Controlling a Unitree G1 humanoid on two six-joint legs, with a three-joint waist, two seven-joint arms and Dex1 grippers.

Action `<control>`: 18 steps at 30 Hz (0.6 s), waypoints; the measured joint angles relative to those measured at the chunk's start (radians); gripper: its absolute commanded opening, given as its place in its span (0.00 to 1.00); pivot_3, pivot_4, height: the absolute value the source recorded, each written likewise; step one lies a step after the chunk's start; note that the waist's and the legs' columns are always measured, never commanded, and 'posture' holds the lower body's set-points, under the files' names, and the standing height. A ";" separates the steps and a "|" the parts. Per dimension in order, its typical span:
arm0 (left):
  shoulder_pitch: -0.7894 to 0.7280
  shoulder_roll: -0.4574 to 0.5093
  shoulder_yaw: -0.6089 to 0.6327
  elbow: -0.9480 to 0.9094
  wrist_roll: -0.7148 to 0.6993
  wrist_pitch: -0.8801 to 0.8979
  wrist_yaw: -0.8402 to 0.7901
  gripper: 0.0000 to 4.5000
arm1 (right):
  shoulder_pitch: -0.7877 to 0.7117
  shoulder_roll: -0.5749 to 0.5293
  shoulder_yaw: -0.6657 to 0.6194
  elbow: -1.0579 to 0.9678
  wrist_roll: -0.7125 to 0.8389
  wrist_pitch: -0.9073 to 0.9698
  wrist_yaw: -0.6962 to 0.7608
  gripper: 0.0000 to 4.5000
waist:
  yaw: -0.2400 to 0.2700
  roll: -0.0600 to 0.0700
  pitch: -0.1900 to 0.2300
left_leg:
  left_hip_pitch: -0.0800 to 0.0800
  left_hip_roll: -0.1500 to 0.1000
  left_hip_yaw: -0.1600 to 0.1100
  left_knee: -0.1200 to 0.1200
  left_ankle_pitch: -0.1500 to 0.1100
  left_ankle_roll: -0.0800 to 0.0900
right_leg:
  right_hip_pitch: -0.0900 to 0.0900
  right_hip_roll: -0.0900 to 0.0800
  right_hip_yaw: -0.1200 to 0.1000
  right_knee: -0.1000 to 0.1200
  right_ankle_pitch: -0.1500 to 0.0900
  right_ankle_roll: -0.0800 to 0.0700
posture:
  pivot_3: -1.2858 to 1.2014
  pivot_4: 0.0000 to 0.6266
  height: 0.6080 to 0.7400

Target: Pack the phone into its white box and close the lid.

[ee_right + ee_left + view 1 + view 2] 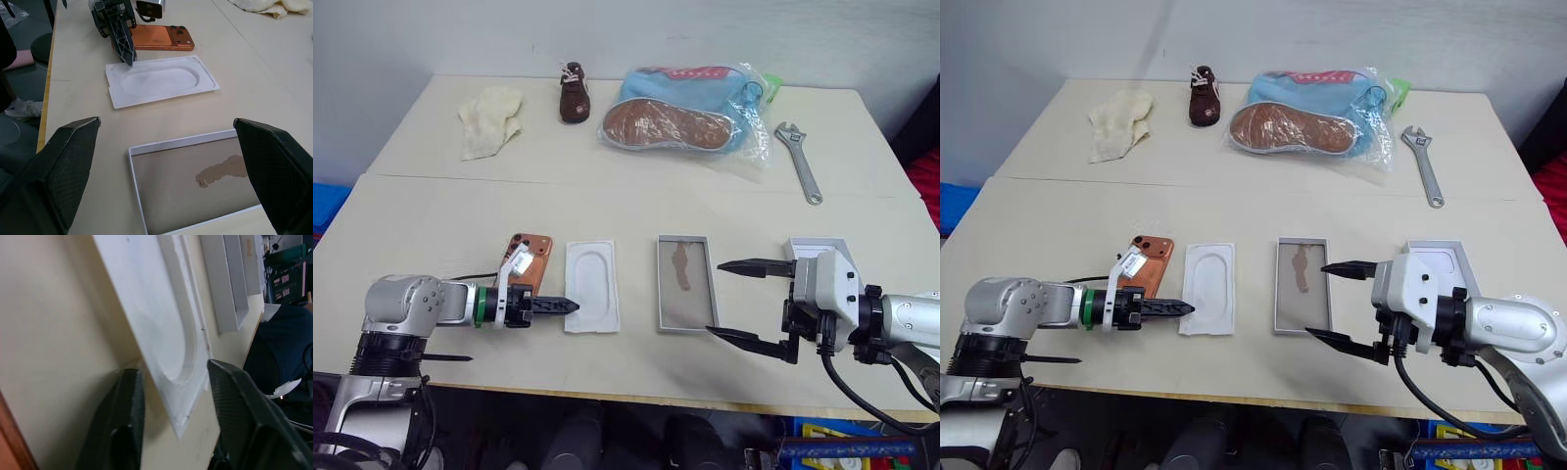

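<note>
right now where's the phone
In the left eye view the phone lies flat on the table's near left part, just left of the white moulded insert, with the left gripper beside it.

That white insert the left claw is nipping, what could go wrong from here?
The left gripper is closing on just the near corner of the insert, so it might slip out or bend. If it swings when pulled, it could nudge the phone or the box beside it.
</note>
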 measured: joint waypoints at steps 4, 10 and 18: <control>-0.002 -0.021 0.006 -0.022 0.004 0.002 0.004 0.03 | 0.027 0.000 -0.006 -0.001 -0.010 -0.001 0.003 1.00 | 0.001 0.001 -0.001 | 0.001 0.000 0.000 0.000 0.000 0.000 | 0.001 0.000 0.000 0.000 0.000 0.000 | 0.52 0.24 1.00; -0.001 -0.067 0.063 -0.023 0.001 0.040 0.034 0.01 | 0.044 -0.001 -0.006 0.000 -0.049 -0.013 0.015 1.00 | -0.001 0.006 -0.004 | 0.001 0.000 0.001 0.000 0.000 0.000 | 0.001 0.001 0.000 0.001 0.000 0.000 | 0.52 0.24 1.00; 0.014 -0.077 0.104 -0.056 -0.018 0.090 0.060 0.01 | 0.039 -0.001 -0.004 0.002 -0.067 -0.026 0.025 1.00 | -0.003 0.006 -0.004 | 0.001 0.000 0.001 0.000 0.000 0.000 | 0.000 0.001 0.001 0.001 0.000 0.000 | 0.52 0.24 1.00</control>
